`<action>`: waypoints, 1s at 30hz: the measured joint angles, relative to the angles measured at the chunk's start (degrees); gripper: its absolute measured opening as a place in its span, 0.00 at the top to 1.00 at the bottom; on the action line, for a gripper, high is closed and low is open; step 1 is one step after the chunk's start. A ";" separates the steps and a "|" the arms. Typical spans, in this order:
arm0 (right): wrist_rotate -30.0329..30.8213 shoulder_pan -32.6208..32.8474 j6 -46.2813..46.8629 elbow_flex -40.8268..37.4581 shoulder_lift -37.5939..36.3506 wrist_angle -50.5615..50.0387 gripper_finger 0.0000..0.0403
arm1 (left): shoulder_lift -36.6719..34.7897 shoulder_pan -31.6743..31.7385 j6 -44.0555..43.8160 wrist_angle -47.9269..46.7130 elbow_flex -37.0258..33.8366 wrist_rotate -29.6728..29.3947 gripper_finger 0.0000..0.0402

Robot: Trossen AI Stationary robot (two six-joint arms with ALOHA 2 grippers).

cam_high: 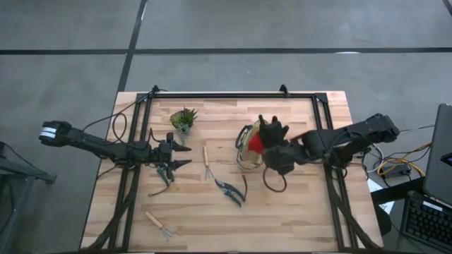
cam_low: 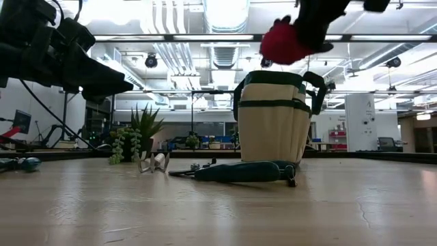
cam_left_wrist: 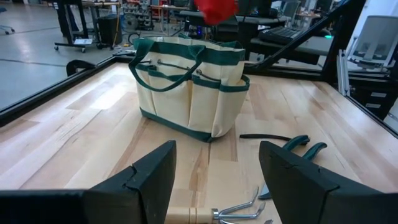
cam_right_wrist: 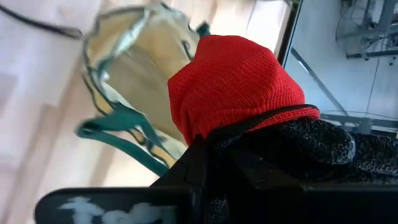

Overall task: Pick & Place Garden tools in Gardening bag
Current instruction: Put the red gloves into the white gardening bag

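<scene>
Right gripper (cam_high: pixel 274 144) is pinched shut on the red-and-black glove (cam_right_wrist: pixel 233 87), held directly above the gardening bag (cam_left_wrist: pixel 189 87); the bag's open mouth lies straight below it. Bag contents cannot be made out. Left gripper (cam_high: pixel 178 154) waits with fingers spread, beside a fork (cam_high: pixel 207 164); shears (cam_high: pixel 229 190) lie nearby.

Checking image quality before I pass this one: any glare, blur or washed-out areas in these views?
Low view: ceiling lights blow out the top, leaving the glove and left gripper backlit and dark. Right wrist view: the glove is sharp, the gardening bag soft. High view: even light. Left wrist view: bright patches on the table.
</scene>
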 joint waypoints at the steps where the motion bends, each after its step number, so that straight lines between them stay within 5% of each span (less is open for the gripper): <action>1: -0.04 -0.76 -1.19 0.00 0.31 -0.21 0.94 | 0.00 0.00 0.00 -0.01 0.00 0.00 0.42; 19: -0.12 -4.84 -8.85 -0.07 9.20 -1.17 0.93 | 0.02 0.00 0.02 -0.01 0.00 0.02 0.42; 30: 0.36 -4.82 -7.27 0.03 8.15 1.01 0.65 | 0.02 0.00 0.02 -0.01 0.00 0.00 0.42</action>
